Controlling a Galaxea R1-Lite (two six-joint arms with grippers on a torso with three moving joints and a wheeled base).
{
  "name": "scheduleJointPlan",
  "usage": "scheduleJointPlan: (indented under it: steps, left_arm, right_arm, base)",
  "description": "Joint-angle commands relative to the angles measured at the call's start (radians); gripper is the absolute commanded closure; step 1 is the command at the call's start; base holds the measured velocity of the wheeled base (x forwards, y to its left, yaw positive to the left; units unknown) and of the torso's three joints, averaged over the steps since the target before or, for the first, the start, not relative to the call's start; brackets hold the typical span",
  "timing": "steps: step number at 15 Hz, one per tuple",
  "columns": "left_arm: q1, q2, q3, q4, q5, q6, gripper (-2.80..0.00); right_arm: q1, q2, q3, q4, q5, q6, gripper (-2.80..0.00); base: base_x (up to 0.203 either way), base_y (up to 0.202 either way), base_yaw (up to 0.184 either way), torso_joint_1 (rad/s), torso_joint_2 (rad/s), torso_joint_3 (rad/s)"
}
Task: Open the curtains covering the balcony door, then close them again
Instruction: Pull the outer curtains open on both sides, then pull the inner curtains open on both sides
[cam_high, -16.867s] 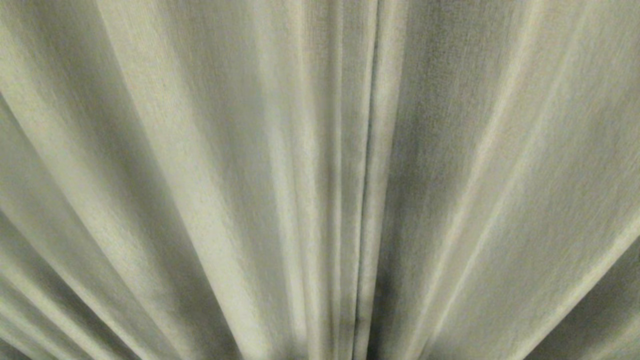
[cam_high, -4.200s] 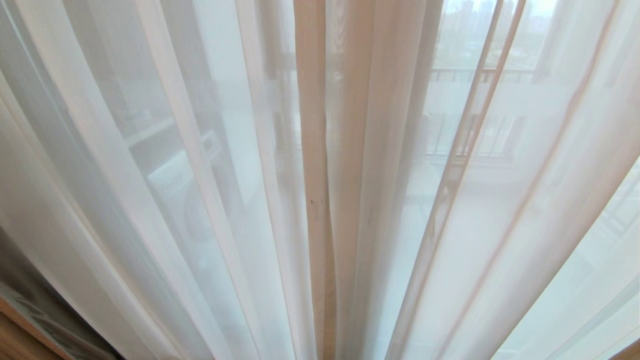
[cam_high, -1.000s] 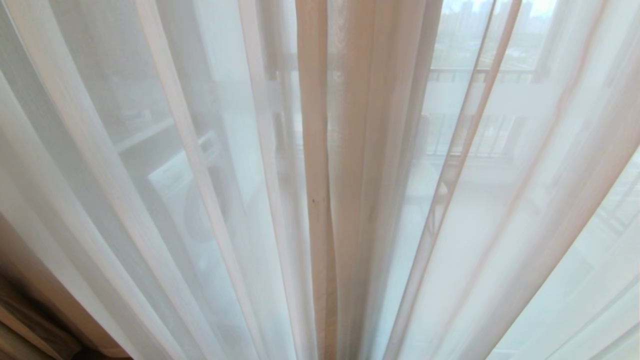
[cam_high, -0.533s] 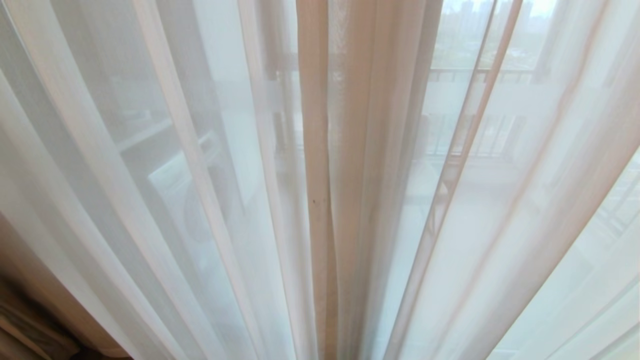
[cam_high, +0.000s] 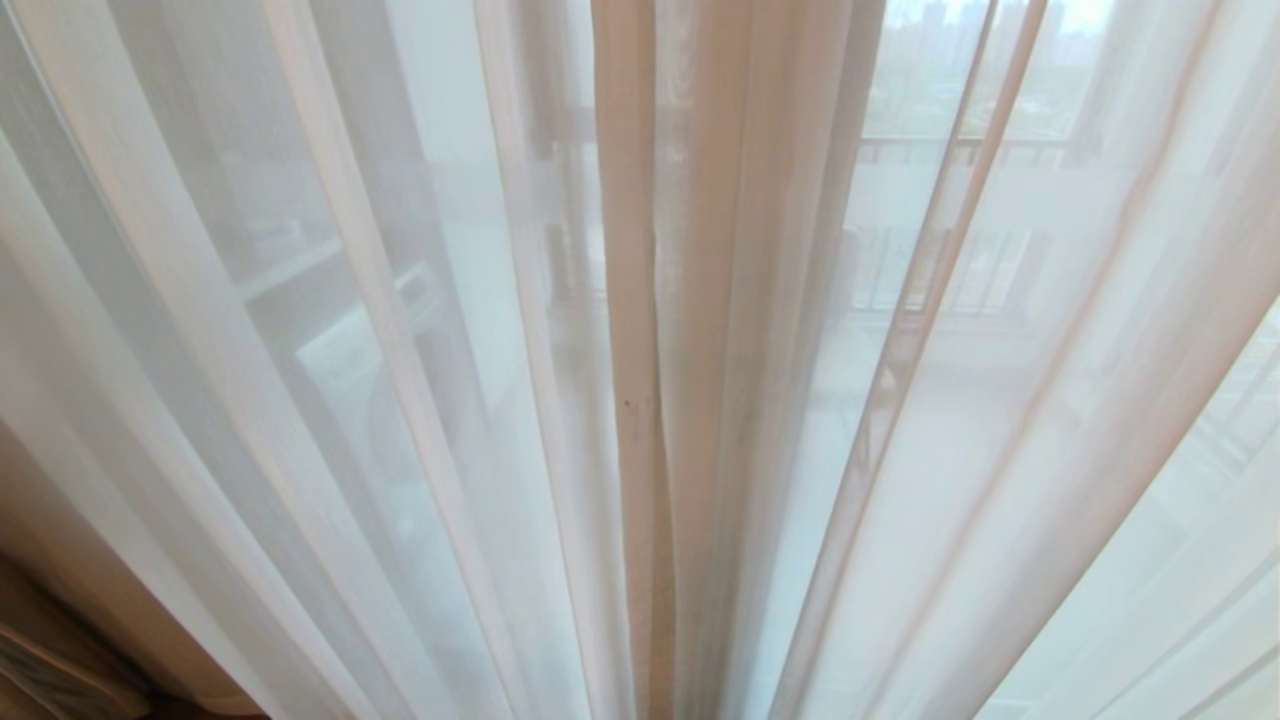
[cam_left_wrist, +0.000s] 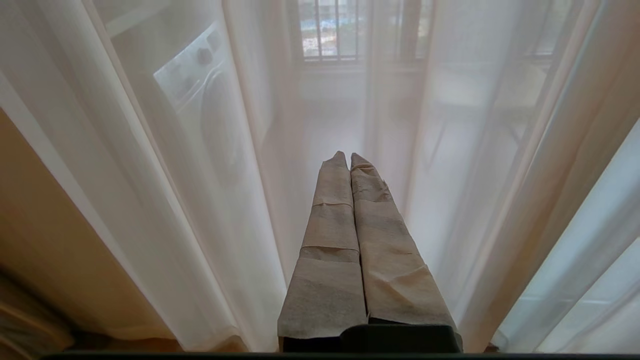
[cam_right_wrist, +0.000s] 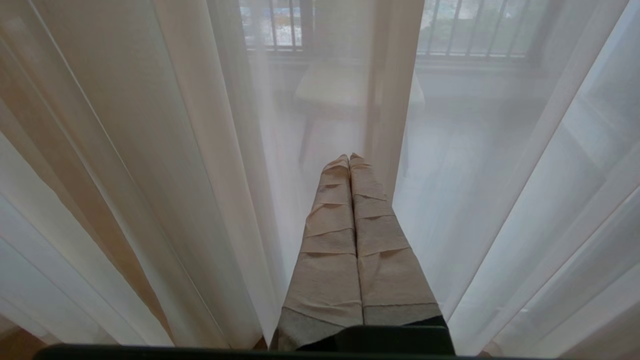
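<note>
Sheer white panels of the curtains hang across the whole head view, their edges overlapping in a tan-looking band at the middle. A beige-tan drape shows only at the lower left corner. The balcony door is no more than dim dark uprights behind the sheer. My left gripper is shut and empty, its tape-wrapped fingers pointing at the sheer folds. My right gripper is likewise shut on nothing, close in front of the sheer. Neither arm appears in the head view.
Through the fabric I make out a white washing machine on the left, a light chair and a dark balcony railing beyond. The beige drape hangs at the left arm's side.
The beige drapes that filled the head view long ago are drawn off to the sides, leaving the sheer panels. Over the last second nothing has visibly moved.
</note>
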Motion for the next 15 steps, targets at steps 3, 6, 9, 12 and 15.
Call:
scheduleJointPlan:
  steps: [3, 6, 9, 12, 15]
  left_arm:
    - [0.000, 0.000, -0.085, 0.015, -0.062, -0.013, 0.00]
    - [0.000, 0.036, -0.185, 0.067, -0.203, -0.016, 0.00]
    - [0.000, 0.199, -0.291, 0.073, -0.360, -0.022, 0.00]
    - [-0.001, 0.383, -0.433, 0.073, -0.542, -0.022, 0.00]
    - [-0.013, 0.566, -0.592, 0.072, -0.653, -0.022, 0.00]
  right_arm:
    - [0.000, 0.000, 0.000, 0.000, 0.000, 0.000, 0.00]
    - [0.000, 0.000, 0.000, 0.000, 0.000, 0.000, 0.00]
    - [0.000, 0.000, 0.000, 0.000, 0.000, 0.000, 0.00]
    - [0.000, 0.000, 0.000, 0.000, 0.000, 0.000, 0.00]
    - [0.000, 0.001, 0.000, 0.000, 0.000, 0.000, 0.00]
  base:
    - [0.000, 0.000, 0.000, 0.000, 0.00, 0.000]
    - [0.000, 0.000, 0.000, 0.000, 0.00, 0.000]
    - [0.000, 0.000, 0.000, 0.000, 0.00, 0.000]
    - [0.000, 0.000, 0.000, 0.000, 0.00, 0.000]
    - [0.000, 0.000, 0.000, 0.000, 0.00, 0.000]
